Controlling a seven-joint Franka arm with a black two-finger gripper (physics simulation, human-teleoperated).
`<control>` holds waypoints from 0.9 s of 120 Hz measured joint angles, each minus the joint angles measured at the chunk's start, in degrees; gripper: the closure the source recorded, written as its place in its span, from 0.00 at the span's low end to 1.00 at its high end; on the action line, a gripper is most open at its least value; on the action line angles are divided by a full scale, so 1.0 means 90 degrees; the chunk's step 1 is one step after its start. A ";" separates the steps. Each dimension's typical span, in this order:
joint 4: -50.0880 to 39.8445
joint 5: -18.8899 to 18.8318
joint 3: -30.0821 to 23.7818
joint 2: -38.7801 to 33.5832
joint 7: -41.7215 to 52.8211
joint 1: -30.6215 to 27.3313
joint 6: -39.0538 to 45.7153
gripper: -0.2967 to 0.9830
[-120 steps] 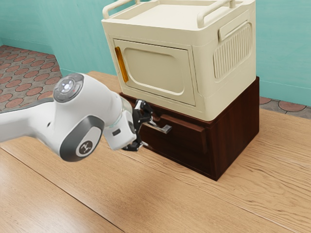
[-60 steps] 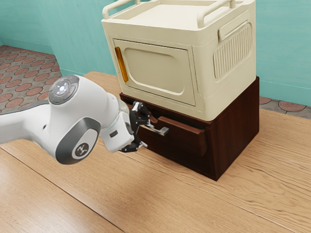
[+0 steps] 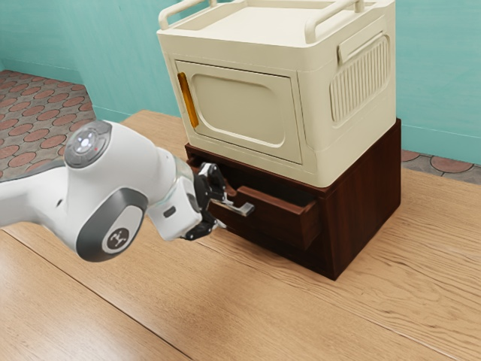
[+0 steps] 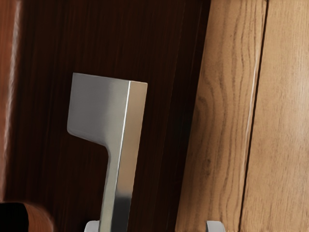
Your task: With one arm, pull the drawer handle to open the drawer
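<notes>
In the exterior view, the dark wooden cabinet point(image 3: 366, 203) sits toward the far edge of the worktop point(image 3: 248, 316), under a cream cabinet point(image 3: 323, 131) with an orange handle point(image 3: 188, 101). The drawer point(image 3: 282, 222) is partly open, and it has come further out over the last second: a dark gap now shows behind its front where there was barely a ledge. Its metal handle point(image 3: 239, 208) has travelled with it, away from the worktop's far edge, and the arm point(image 3: 113, 192) has drawn back the same way. So the pull is working, though I'd judge there is more travel to win.

The end effector point(image 3: 222, 211) is spread, with the handle at its upper finger rather than pinched from two sides; how firm that contact is, I can't quite make out from here.

In the wrist view, the handle runs down to one of two pale fingertips point(image 4: 216, 226), right beside it, while the other stands well apart, over the worktop's strip beyond the cabinet. That looks like a hooking pull rather than a grasp. The next move should carry on straight out along the drawer's line; any sideways drift could let the handle slip off the finger.
</notes>
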State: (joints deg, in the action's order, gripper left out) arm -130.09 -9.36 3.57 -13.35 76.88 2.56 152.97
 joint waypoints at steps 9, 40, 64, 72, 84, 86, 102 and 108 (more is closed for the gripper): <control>-0.0122 -0.0008 0.0000 -0.0124 -0.0035 -0.0005 0.0019 0.70; -0.0555 -0.0033 0.0004 -0.0538 -0.0149 0.0004 0.0044 0.79; -0.0797 -0.0060 0.0020 -0.0800 -0.0230 0.0017 0.0036 0.81; -0.0840 -0.0071 0.0031 -0.0847 -0.0258 0.0023 0.0033 0.81; -0.0901 -0.0093 0.0056 -0.0940 -0.0290 0.0033 0.0006 0.80; -0.0917 -0.0097 0.0058 -0.0960 -0.0295 0.0034 0.0002 0.80; -0.1019 -0.0132 0.0055 -0.1048 -0.0342 -0.0003 -0.0010 0.81; -0.1048 -0.0141 0.0049 -0.1073 -0.0357 -0.0013 -0.0015 0.83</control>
State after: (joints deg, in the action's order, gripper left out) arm -139.53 -10.63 4.01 -23.01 73.67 2.44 152.84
